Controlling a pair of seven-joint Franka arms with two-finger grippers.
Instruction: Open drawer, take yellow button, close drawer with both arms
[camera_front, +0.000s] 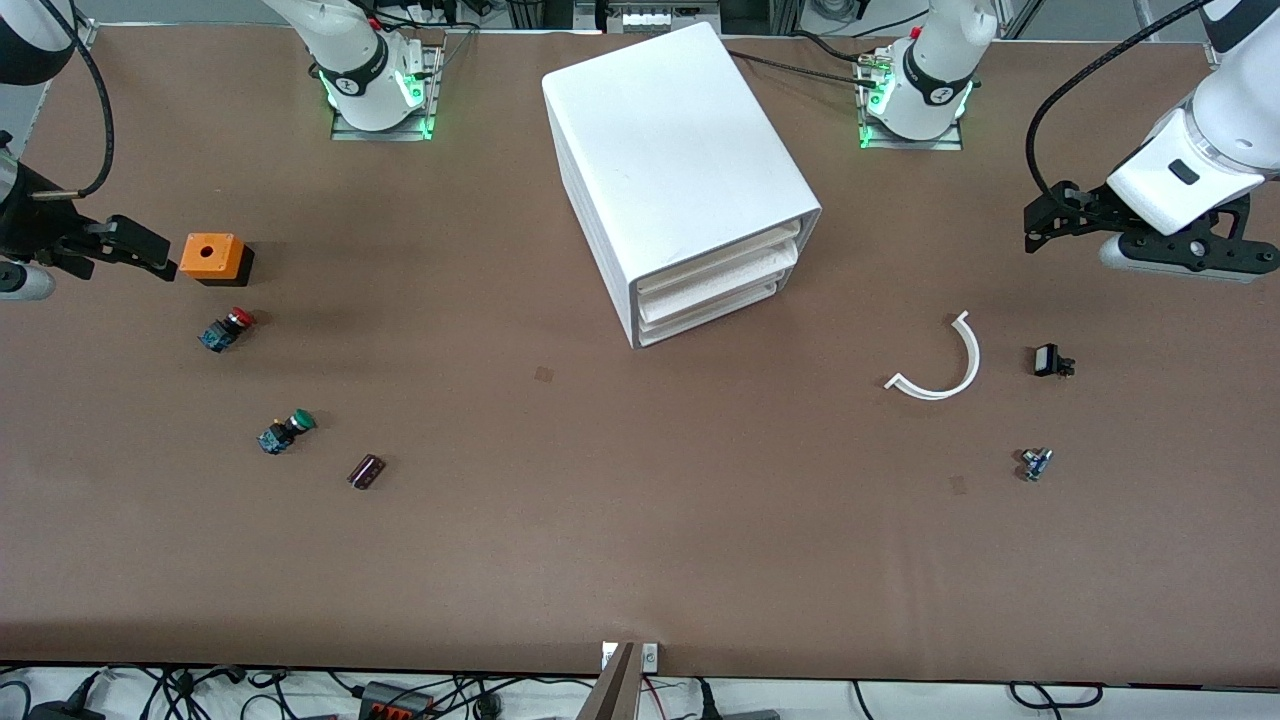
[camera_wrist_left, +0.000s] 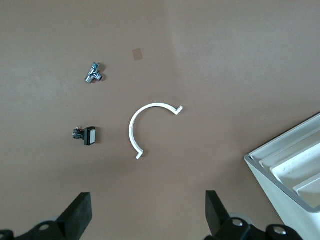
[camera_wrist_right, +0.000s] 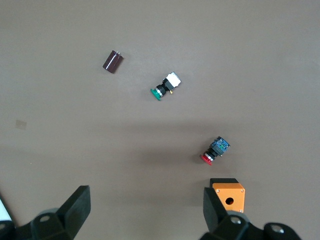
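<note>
step: pre-open, top white plastic tray drawer (camera_front: 718, 268) closed in cabinet, well apart from both | left end effector (camera_front: 1060, 212) wide, over bench | right end effector (camera_front: 125, 245) wide, beside orange box | orange-yellow button unseen (prob. inside) | next: reach drawer front

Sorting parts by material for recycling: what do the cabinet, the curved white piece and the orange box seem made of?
Cabinet: likely moulded plastic, smooth matte white with rounded edges.
Curved white piece: probably thin rigid plastic, a uniform white strip.
Orange box: seemingly plastic, an opaque matte orange top over a dark base.
</note>
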